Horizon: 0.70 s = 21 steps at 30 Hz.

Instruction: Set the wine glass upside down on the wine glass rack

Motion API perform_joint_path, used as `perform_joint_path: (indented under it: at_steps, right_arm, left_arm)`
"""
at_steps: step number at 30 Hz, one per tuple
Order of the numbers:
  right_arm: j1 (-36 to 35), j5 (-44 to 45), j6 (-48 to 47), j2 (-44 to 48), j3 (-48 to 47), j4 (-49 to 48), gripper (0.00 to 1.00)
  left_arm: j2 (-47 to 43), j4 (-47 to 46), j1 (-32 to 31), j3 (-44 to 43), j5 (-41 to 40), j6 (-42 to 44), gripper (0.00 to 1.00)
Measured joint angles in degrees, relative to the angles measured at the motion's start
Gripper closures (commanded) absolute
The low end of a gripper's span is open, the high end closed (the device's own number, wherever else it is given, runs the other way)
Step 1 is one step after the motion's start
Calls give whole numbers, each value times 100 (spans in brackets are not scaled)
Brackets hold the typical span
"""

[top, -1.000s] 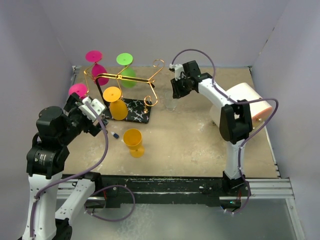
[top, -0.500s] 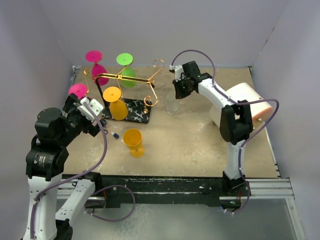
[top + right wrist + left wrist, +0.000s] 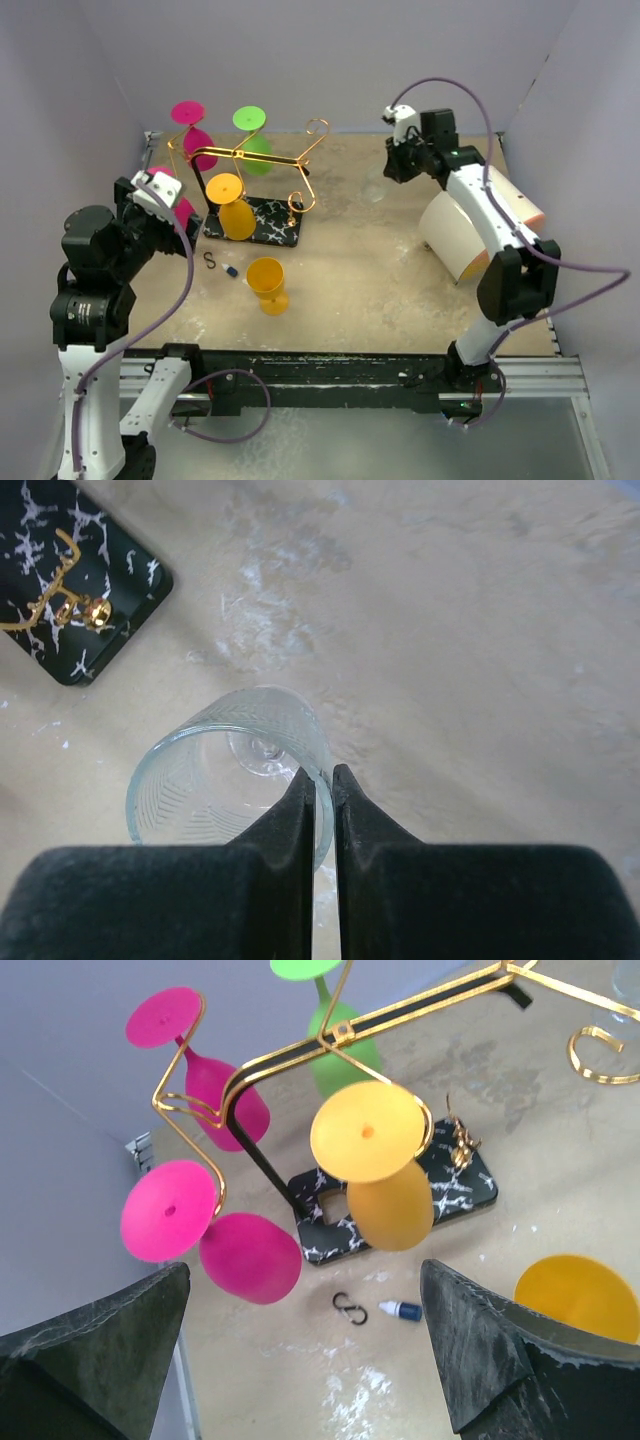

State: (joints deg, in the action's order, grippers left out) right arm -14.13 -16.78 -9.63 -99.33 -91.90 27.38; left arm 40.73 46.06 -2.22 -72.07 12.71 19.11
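A: Right gripper [image 3: 320,774] is pinched shut on 1 wall of the clear wine glass [image 3: 215,780], 1 finger in the bowl and 1 outside. The mouth faces the wrist camera. The glass sits well right of the wine glass rack [image 3: 250,156].
B: Left gripper [image 3: 305,1360]?
A: Jaws wide, holding nothing, facing the rack.
B: Risks?
A: Biggest is the thin rim grip: the glass could swivel or slip when flipped. Next, its foot could knock the gold wire or the 4 hung glasses. Smallest, it misses the free curl [image 3: 600,1055].
B: View differences?
A: Top view has both arms, the whole rack and the spare orange glass [image 3: 267,283] on the table, but the clear glass barely shows. Only the right wrist shows the pinch. Left wrist gives the black hook [image 3: 347,1309] and the blue-capped bottle [image 3: 398,1310] close up.
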Motion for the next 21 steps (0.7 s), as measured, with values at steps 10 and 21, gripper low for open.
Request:
perform_joint_path:
  at_steps: [10,21]
  right_arm:
    - [1106,-828,240,1613,520,-767,100]
    - [1075,-1738,1543,2710,815,-2361,100]
  left_arm:
    - [994,-197,472,-1241,1117,-1379,1]
    - [2712,-955,76,-2371,2260,-2767,2]
